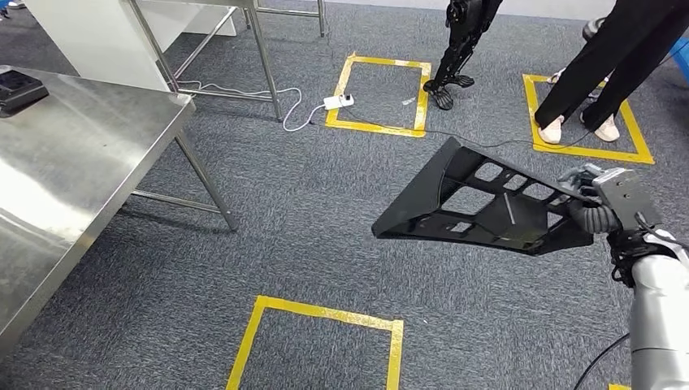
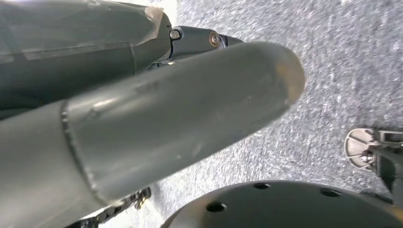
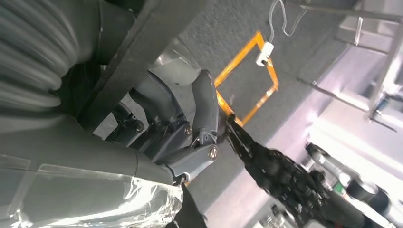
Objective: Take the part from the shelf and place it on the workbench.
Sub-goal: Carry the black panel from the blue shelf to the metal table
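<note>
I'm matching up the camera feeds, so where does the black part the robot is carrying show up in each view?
Head view: the black part sits right of centre, held at its right end by the right hand.
Left wrist view: not in it.
Right wrist view: a dark edge of the part crosses diagonally above the hand's fingers.
Shared landmark: the yellow tape square with the white power strip.

Overall light: bright, even and cool across the grey carpet point(image 1: 309, 211).
Glare: broad white sheen on the steel tabletop point(image 1: 73, 162); washed-out patch in the right wrist view.
Shadows: soft and faint under the tabletop's legs.
Focus: head view sharp; in the left wrist view the near left hand point(image 2: 142, 128) is only slightly soft.
</note>
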### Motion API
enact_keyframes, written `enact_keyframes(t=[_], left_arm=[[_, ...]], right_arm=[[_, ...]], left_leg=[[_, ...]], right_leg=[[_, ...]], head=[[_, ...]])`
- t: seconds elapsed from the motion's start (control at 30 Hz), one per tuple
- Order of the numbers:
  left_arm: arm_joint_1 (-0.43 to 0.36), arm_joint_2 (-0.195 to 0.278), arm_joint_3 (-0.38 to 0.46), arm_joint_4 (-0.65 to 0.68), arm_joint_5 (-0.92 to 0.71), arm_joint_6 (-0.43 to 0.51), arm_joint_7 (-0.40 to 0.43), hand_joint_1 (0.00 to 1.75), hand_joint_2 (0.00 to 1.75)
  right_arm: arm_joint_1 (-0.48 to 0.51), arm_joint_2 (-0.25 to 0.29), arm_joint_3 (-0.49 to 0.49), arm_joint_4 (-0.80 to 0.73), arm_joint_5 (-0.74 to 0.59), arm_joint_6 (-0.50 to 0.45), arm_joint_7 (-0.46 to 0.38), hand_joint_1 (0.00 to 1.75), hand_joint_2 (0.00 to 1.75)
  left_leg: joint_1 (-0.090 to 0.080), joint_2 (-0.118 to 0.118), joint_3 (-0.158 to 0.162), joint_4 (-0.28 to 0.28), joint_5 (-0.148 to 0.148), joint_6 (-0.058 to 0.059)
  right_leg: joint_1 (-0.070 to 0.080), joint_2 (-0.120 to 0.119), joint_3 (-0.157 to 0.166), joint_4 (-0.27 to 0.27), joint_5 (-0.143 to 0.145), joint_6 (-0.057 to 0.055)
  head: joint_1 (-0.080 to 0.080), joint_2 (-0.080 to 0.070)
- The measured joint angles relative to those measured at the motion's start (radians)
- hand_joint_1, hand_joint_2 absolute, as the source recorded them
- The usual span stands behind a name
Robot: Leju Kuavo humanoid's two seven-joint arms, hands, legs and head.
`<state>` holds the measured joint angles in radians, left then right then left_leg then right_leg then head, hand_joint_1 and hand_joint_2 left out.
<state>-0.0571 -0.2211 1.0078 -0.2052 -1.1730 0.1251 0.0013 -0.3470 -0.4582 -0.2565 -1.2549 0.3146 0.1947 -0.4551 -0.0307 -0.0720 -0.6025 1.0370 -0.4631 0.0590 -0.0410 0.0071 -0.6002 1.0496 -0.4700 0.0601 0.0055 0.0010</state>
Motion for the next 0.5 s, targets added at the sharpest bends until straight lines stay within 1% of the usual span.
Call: enact_keyframes(t=[0.03,0.07,0.1,0.13,0.17,0.2,0.23,0.27,0.3,0.33,0.37,0.4,0.43,0.47,0.5], left_arm=[[0.002,0.000,0.000,0.000,0.000,-0.001,0.001,0.00,0.00],[0.002,0.000,0.000,0.000,0.000,-0.002,0.002,0.00,0.00],[0.002,0.000,0.001,0.000,0.000,-0.004,0.002,0.00,0.00],[0.002,0.000,0.001,0.000,0.000,-0.006,0.002,0.00,0.00],[0.001,0.000,0.001,0.000,0.000,-0.008,0.003,0.00,0.00],[0.001,-0.001,0.002,0.000,0.000,-0.008,0.004,0.00,0.00],[0.002,-0.001,0.003,0.000,0.000,-0.009,0.006,0.00,0.00],[0.002,-0.001,0.005,0.000,0.000,-0.009,0.008,0.00,0.00],[0.002,-0.001,0.007,0.000,0.000,-0.008,0.011,0.00,0.00],[0.001,-0.001,0.009,0.000,0.000,-0.008,0.014,0.00,0.00],[-0.001,-0.001,0.011,0.000,0.000,-0.008,0.017,0.00,0.00],[-0.004,-0.001,0.012,0.000,0.000,-0.007,0.019,0.00,0.00],[-0.006,-0.001,0.014,0.000,0.000,-0.006,0.020,0.00,0.00],[-0.007,-0.001,0.015,0.000,0.000,-0.006,0.020,0.00,0.00],[-0.008,0.000,0.015,0.000,0.000,-0.005,0.020,0.00,0.00]], right_arm=[[-0.002,0.000,0.003,0.000,0.000,0.000,0.000,1.75,1.75],[-0.004,-0.002,0.004,0.000,-0.001,0.000,0.001,1.75,1.75],[-0.005,-0.005,0.006,0.000,-0.001,0.000,0.001,1.75,1.75],[-0.005,-0.007,0.007,0.000,-0.002,0.000,0.001,1.75,1.75],[-0.006,-0.009,0.007,0.000,-0.002,0.000,0.001,1.75,1.75],[-0.006,-0.010,0.008,0.000,-0.002,0.000,0.002,1.75,1.75],[-0.006,-0.010,0.009,0.000,-0.002,0.000,0.002,1.75,1.75],[-0.008,-0.010,0.010,0.000,-0.003,0.000,0.004,1.75,1.75],[-0.014,-0.010,0.012,0.002,-0.003,-0.001,0.007,1.75,1.75],[-0.023,-0.010,0.013,0.005,-0.003,-0.002,0.010,1.75,1.75],[-0.035,-0.011,0.015,0.012,-0.003,-0.003,0.014,1.75,1.75],[-0.050,-0.012,0.016,0.022,-0.003,-0.005,0.016,1.75,1.75],[-0.063,-0.013,0.018,0.034,-0.003,-0.008,0.017,1.75,1.75],[-0.074,-0.015,0.020,0.046,-0.004,-0.010,0.018,1.75,1.75],[-0.081,-0.017,0.022,0.057,-0.006,-0.013,0.017,1.75,1.75]], left_leg=[[0.001,0.009,-0.006,0.013,-0.010,-0.005],[0.004,0.024,-0.019,0.042,-0.029,-0.012],[0.007,0.040,-0.043,0.092,-0.058,-0.019],[0.011,0.052,-0.077,0.158,-0.089,-0.024],[0.015,0.059,-0.113,0.225,-0.115,-0.027],[0.018,0.062,-0.140,0.272,-0.127,-0.027],[0.019,0.063,-0.150,0.284,-0.120,-0.024],[0.018,0.064,-0.139,0.255,-0.093,-0.019],[0.014,0.068,-0.109,0.191,-0.055,-0.011],[0.008,0.079,-0.072,0.117,-0.022,-0.004],[0.002,0.090,-0.041,0.054,0.001,0.002],[-0.005,0.099,-0.022,0.015,0.012,0.007],[-0.010,0.103,-0.016,0.000,0.011,0.009],[-0.013,0.099,-0.015,-0.005,0.011,0.013],[-0.012,0.092,-0.008,-0.018,0.018,0.019]], right_leg=[[0.000,-0.004,0.001,0.000,0.000,-0.006],[-0.001,-0.009,0.003,-0.001,-0.001,-0.011],[0.001,-0.013,0.004,-0.001,-0.001,-0.015],[0.003,-0.019,0.004,-0.001,-0.003,-0.018],[0.006,-0.025,0.004,-0.001,-0.004,-0.020],[0.008,-0.030,0.005,-0.001,-0.005,-0.021],[0.011,-0.036,0.005,-0.001,-0.006,-0.023],[0.012,-0.041,0.007,-0.001,-0.007,-0.024],[0.012,-0.046,0.010,-0.002,-0.008,-0.026],[0.012,-0.050,0.012,-0.002,-0.009,-0.027],[0.013,-0.054,0.014,-0.004,-0.010,-0.028],[0.012,-0.058,0.014,-0.005,-0.010,-0.028],[0.012,-0.062,0.015,-0.008,-0.010,-0.027],[0.012,-0.067,0.017,-0.012,-0.009,-0.025],[0.013,-0.071,0.018,-0.015,-0.010,-0.023]], head=[[-0.002,0.000],[-0.005,0.000],[-0.008,0.000],[-0.011,0.000],[-0.012,0.000],[-0.012,0.000],[-0.012,0.000],[-0.012,0.000],[-0.012,0.000],[-0.012,0.000],[-0.012,0.000],[-0.012,0.000],[-0.012,0.000],[-0.012,0.000],[-0.012,0.000]])
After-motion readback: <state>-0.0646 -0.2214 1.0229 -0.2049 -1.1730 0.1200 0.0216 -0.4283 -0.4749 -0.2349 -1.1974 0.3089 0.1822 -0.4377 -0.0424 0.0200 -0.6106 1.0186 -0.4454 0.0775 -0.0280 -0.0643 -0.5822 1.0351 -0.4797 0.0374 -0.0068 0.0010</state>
